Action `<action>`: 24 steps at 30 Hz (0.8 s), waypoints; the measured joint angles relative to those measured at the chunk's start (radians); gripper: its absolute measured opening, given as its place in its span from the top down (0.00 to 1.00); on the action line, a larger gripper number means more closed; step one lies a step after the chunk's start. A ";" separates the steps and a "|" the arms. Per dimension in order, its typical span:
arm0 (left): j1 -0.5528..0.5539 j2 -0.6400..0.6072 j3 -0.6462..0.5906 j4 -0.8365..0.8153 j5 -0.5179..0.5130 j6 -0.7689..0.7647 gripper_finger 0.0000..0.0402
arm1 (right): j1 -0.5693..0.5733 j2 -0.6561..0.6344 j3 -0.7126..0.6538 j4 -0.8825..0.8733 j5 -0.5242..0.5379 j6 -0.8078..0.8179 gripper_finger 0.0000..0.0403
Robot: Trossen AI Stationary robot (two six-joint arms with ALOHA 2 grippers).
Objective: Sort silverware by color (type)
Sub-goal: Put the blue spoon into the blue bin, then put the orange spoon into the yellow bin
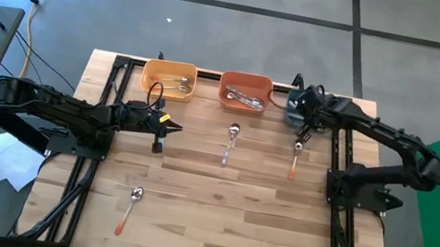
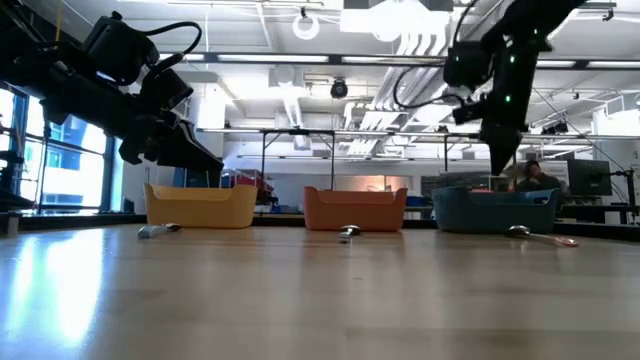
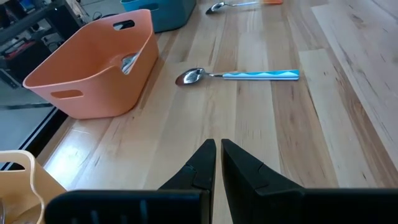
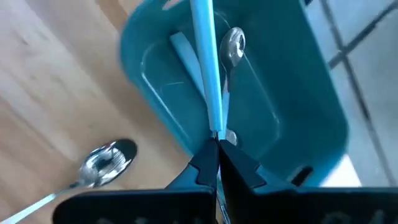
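My right gripper (image 4: 217, 144) points down over the dark teal bin (image 4: 298, 93) at the table's far right and is shut on a light-blue-handled spoon (image 4: 205, 56). Two other spoons lie inside that bin. My left gripper (image 3: 218, 149) is shut and empty, hovering above the table near the yellow bin (image 1: 169, 78). Flat on the table lie a blue-handled spoon (image 1: 230, 143), an orange-handled spoon (image 1: 294, 159) near the teal bin, and another orange-handled spoon (image 1: 129, 207) toward the near edge. Both the yellow bin and the orange bin (image 1: 245, 92) hold silver spoons. My right gripper pinches the spoon (image 4: 216, 127) by its metal neck between its two fingertips, coming from above and pointing down. The light blue handle sticks out crosswise from the fingers, over the bin. The spoon is lifted clear and hangs over the bin's opening.
The three bins stand in a row along the far edge, teal (image 2: 495, 210) at the right. Black frame rails (image 1: 94, 165) run down both sides of the table. Bare wood lies at the middle and near part. A person (image 2: 535, 175) sits in the room beyond.
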 joint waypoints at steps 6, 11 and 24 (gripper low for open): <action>0.000 0.000 0.000 0.000 0.000 0.000 0.96 | -0.139 0.061 -0.059 0.143 -0.064 -0.116 1.00; 0.000 0.001 0.000 -0.015 0.001 -0.031 0.96 | -0.194 0.115 -0.060 0.166 -0.075 -0.148 1.00; -0.006 0.019 0.036 -0.145 0.000 -0.047 0.96 | -0.220 0.201 -0.042 0.238 -0.028 -0.156 0.85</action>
